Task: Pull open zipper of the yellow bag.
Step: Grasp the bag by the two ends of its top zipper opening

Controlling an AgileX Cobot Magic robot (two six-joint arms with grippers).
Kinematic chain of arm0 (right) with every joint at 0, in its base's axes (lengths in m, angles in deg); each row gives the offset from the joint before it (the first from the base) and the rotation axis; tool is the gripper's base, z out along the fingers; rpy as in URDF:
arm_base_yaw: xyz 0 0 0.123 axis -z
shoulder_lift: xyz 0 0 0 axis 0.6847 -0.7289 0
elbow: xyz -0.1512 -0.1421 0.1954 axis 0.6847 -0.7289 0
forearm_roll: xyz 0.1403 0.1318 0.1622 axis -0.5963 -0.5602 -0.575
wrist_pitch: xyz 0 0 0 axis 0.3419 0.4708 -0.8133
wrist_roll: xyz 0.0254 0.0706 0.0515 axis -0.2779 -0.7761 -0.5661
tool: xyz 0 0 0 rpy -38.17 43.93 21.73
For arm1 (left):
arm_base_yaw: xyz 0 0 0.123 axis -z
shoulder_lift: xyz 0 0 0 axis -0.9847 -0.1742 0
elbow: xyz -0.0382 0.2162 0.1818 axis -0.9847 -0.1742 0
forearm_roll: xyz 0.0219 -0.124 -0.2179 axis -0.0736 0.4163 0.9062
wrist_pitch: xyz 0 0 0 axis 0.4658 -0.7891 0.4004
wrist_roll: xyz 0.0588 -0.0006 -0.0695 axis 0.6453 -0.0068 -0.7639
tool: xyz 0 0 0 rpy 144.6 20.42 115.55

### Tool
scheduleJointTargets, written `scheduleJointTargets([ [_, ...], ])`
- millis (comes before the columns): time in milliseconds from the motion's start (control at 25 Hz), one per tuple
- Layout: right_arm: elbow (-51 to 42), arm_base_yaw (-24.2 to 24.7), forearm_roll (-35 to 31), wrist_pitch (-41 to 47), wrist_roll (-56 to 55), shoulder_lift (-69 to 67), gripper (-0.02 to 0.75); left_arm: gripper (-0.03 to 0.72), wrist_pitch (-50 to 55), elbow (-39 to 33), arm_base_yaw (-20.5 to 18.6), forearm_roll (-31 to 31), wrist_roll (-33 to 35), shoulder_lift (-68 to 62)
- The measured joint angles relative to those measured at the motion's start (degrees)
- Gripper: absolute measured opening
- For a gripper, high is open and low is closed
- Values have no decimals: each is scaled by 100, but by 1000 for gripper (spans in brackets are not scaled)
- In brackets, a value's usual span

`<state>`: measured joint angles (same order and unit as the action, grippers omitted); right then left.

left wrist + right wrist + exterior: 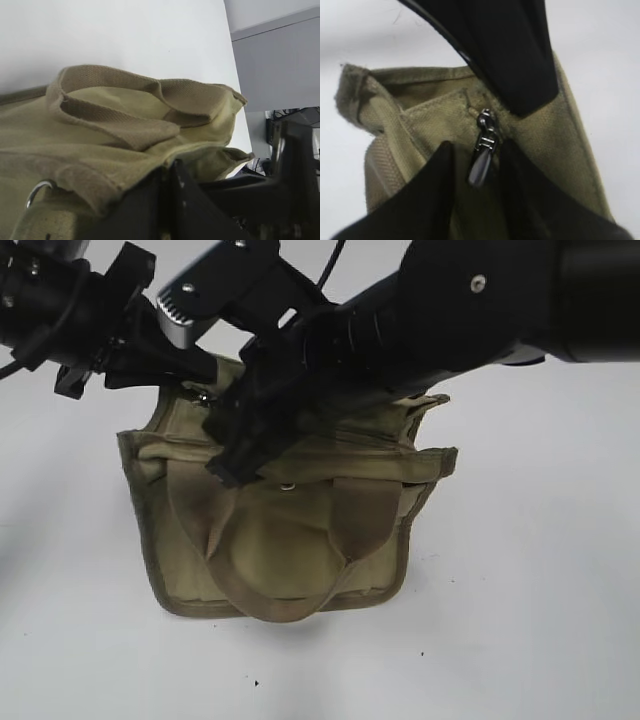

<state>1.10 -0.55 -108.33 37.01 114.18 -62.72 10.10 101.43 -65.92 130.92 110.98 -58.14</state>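
The yellow bag [290,550] lies on a white table, one wide handle [280,605] looped toward me. My left gripper [205,375] is at its top edge, left of the middle; in the left wrist view its fingers [170,170] are pressed together with the bag's fabric [100,130] pinched at the tips. My right gripper [232,472] reaches across the bag's top edge. In the right wrist view the zipper's dark metal pull tab [481,167] hangs between the two black fingers [420,200], which stand apart on either side of it. The arm hides most of the zipper line.
A small metal snap stud [288,487] sits below the right gripper. A metal ring [37,192] shows at the bag's edge. A black arm part [500,50] crosses the top of the right wrist view. A grey cabinet [275,65] stands past the table edge.
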Motion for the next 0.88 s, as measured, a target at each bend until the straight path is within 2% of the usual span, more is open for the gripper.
scheduleJointTargets([
  [160, 2, 0, 6, -24, -13, -57, 111, 12, 36, 0, 0, 0, 0, 0],
  [240, 2, 6, 6, -29, -13, -62, 80, 12, 37, 0, 0, 5, 4, -5],
  [560, 31, 17, 142, 371, -55, 4, 80, 12, 117, -11, 0, 7, 4, -5],
  [720, 31, 177, 649, 931, -712, 222, 80, 12, 200, -16, 2, 95, 4, 6],
  [880, 31, 580, 1242, 1871, -1418, 504, 80, 12, 190, -16, 2, 178, 4, 16],
])
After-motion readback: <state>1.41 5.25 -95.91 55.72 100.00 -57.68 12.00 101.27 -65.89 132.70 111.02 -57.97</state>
